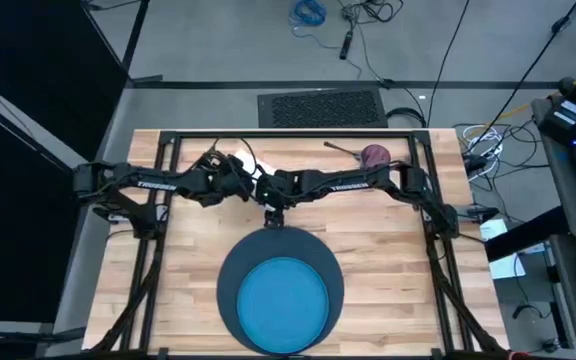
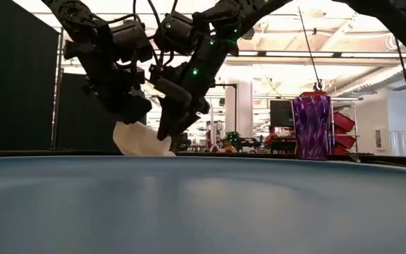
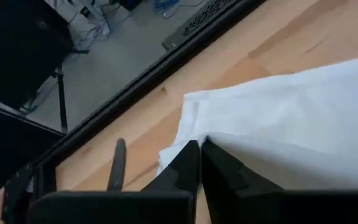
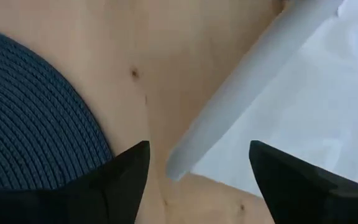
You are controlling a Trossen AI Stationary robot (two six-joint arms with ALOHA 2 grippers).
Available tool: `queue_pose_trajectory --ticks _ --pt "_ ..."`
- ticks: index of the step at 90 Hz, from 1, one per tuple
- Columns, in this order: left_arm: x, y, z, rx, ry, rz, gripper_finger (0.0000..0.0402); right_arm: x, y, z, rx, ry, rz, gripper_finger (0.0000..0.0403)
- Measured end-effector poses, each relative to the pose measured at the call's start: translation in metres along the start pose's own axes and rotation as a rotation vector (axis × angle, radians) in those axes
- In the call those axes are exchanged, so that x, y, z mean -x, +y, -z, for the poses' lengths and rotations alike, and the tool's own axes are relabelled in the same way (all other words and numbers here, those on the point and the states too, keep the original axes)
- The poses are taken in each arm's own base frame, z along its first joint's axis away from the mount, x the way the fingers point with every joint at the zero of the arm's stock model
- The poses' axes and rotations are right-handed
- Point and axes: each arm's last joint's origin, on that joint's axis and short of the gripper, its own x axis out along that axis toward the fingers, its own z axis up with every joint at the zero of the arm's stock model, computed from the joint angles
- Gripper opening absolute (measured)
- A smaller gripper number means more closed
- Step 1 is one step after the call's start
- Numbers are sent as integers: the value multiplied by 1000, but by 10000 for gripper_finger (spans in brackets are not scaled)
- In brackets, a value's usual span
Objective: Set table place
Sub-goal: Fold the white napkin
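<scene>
The white napkin (image 3: 278,118) lies on the table (image 1: 388,230) behind the dark navy mat (image 1: 230,290), which carries the blue plate (image 1: 283,305). My left gripper (image 3: 199,149) is shut on the napkin. My right gripper (image 4: 197,171) hangs open just beyond the mat's far edge (image 4: 36,118). Its fingers stand on either side of the tip of the napkin's folded edge. They touch nothing. The purple cup (image 1: 375,155) stands at the far right, upright (image 2: 311,127). My left gripper pinches the napkin's edge (image 3: 188,140) between its two shut fingers, a little along from a corner (image 3: 188,99). One layer or several, I cannot tell. The fingers slant down from the table's left. The napkin (image 2: 143,140) hangs bunched below them, and the rest is spread on the wood.
A thin dark-handled thing (image 1: 346,150) lies beside the cup. A dark slim object (image 3: 117,165) lies on the wood near the napkin. The black frame (image 1: 288,133) edges the table's far side. Both arms crowd the table's middle; bare wood lies at the right (image 1: 398,250).
</scene>
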Motion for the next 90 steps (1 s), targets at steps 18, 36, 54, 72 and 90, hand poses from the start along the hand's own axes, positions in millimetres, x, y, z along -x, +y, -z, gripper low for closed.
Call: queue_pose_trajectory --ticks 18,36,54,72,90 --pt "0 0 -1 -117 -6 2 0 -2 4 1 57 -19 -5 263" --pt "0 0 0 -223 -4 1 0 -2 4 -1 60 -45 -6 263" --pt "0 0 0 -360 -2 10 0 -7 5 4 39 -43 -25 263" --pt "0 -1 -1 -411 -3 24 0 -7 5 1 29 -72 -28 263" --pt "0 -1 -1 -385 -5 25 0 -16 6 3 -3 -70 -31 263"
